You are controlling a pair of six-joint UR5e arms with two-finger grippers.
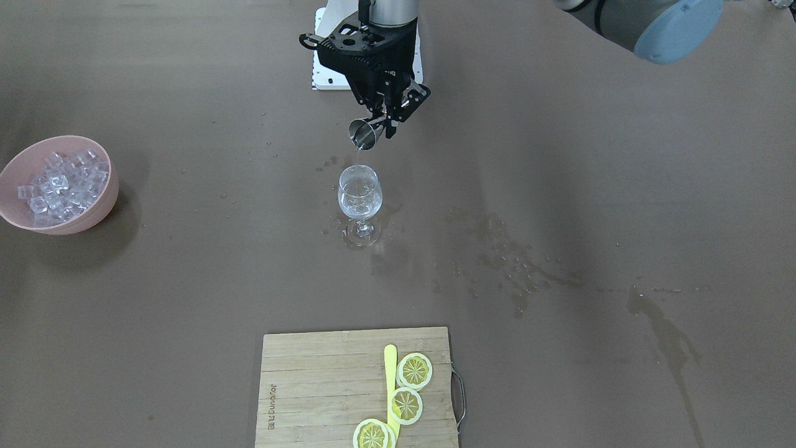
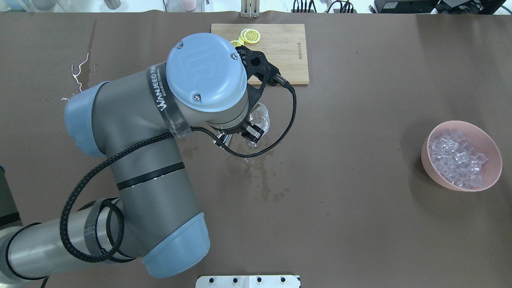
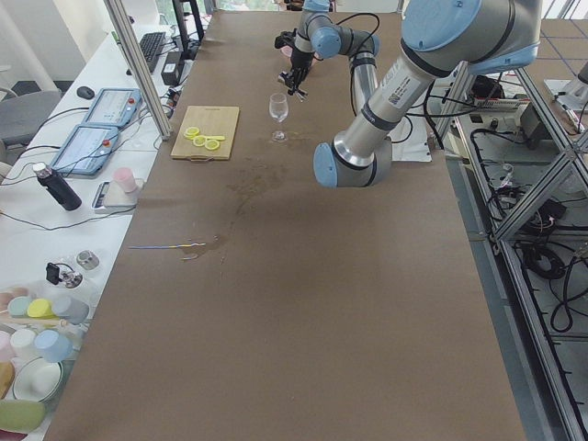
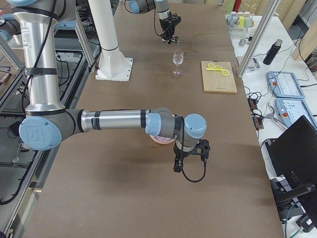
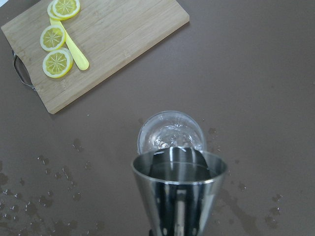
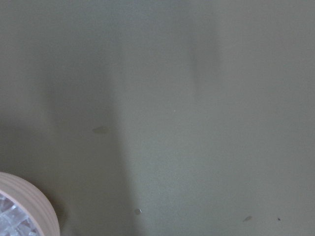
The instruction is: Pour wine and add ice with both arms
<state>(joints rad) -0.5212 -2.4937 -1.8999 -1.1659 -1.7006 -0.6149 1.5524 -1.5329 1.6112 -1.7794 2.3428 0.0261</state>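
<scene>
Jigger (image 1: 365, 134) tilted over glass (image 1: 359, 193) is clamped in left gripper (image 1: 384, 123); state of right gripper (image 4: 190, 154) unclear.

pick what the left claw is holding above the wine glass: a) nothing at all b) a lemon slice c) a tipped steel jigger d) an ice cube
c: the left claw grips a steel jigger tilted over the wine glass, with a thin stream of wine falling into the glass.
</scene>
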